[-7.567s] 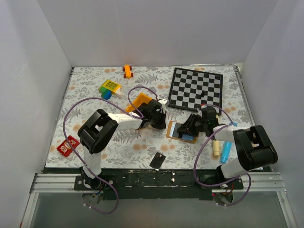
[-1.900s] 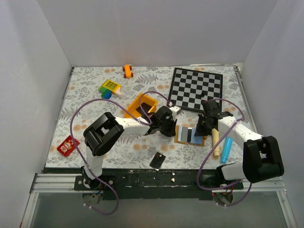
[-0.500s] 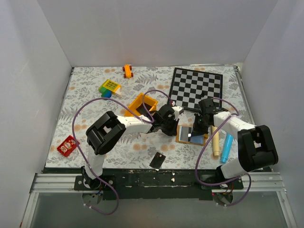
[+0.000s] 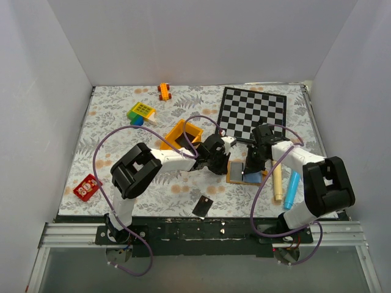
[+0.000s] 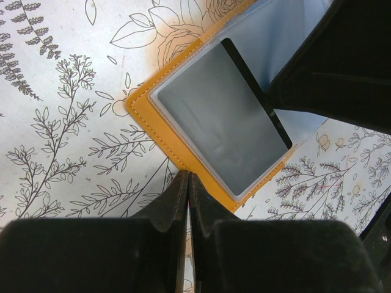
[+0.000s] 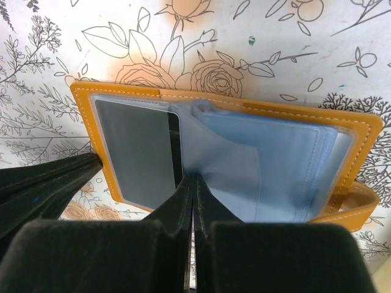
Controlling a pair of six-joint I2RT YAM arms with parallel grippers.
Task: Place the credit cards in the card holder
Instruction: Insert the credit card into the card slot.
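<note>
Fingers shut and empty on both sides, left fingers [image 5: 174, 204] by the rim of the open card holder [image 6: 263, 174] right of the desk's [image 4: 110, 143] middle, I'd steady it there while my right fingers [image 6: 180, 207] gently slide the credit card [image 6: 137, 146] fully home.

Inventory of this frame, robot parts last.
card holder: 1, tan, blue inside, open, centre-right
credit cards: 2, black, one loose at front edge, one in holder's pocket
chequered board: 1, black-white, back right
bin: 1, yellow, centre
toy car: 1, orange, back
block toy: 1, yellow-green-blue, back left
red toy: 1, red, front left
markers: 2, cream and blue, front right
left hand: 1, black, shut, beside holder's left edge
right hand: 1, black, shut, over holder's inside
</note>
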